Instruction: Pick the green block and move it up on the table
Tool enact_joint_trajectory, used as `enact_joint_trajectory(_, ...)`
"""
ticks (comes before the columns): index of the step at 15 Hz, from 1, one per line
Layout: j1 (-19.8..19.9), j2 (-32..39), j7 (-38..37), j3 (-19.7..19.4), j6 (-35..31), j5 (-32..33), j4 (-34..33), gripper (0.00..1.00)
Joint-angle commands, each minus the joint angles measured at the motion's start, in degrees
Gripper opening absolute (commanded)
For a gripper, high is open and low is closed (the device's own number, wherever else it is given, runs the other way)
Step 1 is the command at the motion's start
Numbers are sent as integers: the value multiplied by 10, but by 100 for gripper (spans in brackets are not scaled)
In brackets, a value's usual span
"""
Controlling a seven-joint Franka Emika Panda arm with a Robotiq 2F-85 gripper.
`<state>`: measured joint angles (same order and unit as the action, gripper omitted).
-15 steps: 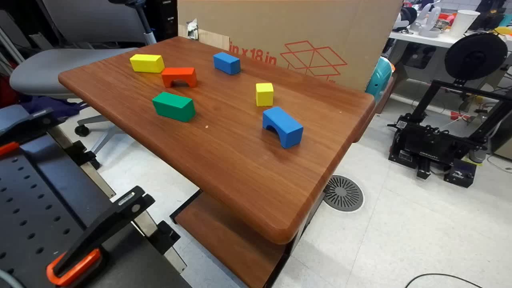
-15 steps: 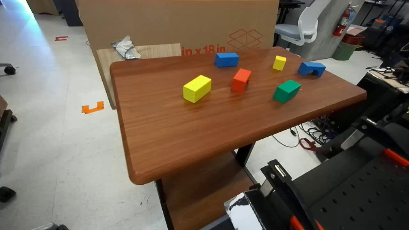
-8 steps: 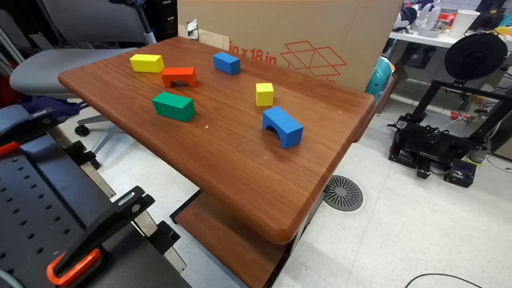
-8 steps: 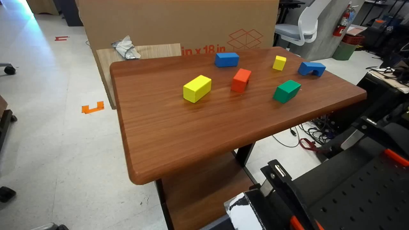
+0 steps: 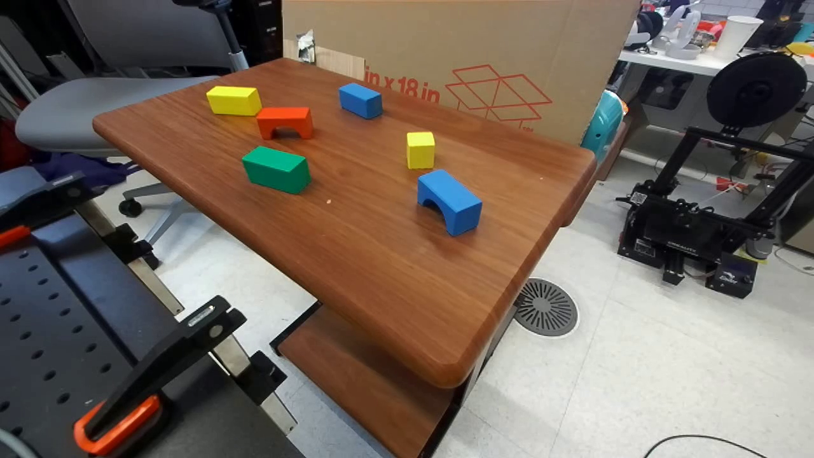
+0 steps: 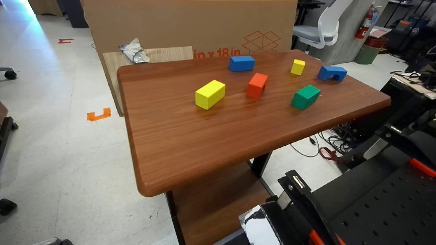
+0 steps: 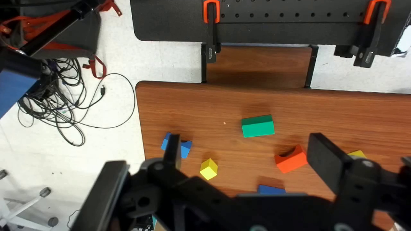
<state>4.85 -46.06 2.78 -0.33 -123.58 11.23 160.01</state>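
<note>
Plainly, the green block [image 5: 276, 170] can be seen lying on one long face on the table [image 5: 381, 254], toward the edge that faces the black perforated bench [image 5: 38, 331], where orange-handled clamps [image 5: 159, 369] are fastened. In an exterior view it is placed left of the middle, nearer than the orange arch block [image 5: 285, 119], whose opening is turned downward. Beyond it, to the left, a long yellow block [image 5: 234, 101] is set near that arch, and a blue block [image 5: 360, 100] is set on the far side, close to the cardboard box [image 5: 540, 38]. To the right, well apart from the green block, a small yellow block [image 5: 420, 151] is found, with a blue arch block [image 5: 461, 200] set near it, to the right and nearer.

In the wrist view, the gripper [image 7: 247, 149] is shown spread wide, with nothing held between its fingers [image 7: 327, 160]. The green block is seen whole, apart from both fingertips and, from left to right, placed between them. The blue arch block is partly covered by the left finger, the long yellow block by the right one, and the blue block is partly hidden by the gripper's body.
</note>
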Motion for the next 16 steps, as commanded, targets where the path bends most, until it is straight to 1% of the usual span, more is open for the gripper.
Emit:
enact_joint_trajectory(1, -3, 35, 5, -4, -5, 5, -21, 100)
enact_joint_trajectory(5, -12, 119, 11, -4, -33, 4, -52, 100)
enact_joint_trajectory(7, -21, 171, 23, -6, -66, 3, -63, 100)
enact_joint_trajectory(11, -26, 278, 34, 1, -169, 11, -79, 100)
enact_joint_trajectory(13, -32, 329, 46, -1, -214, 5, -90, 100)
enact_joint_trajectory(16, -40, 400, 74, -5, -258, -9, -112, 100)
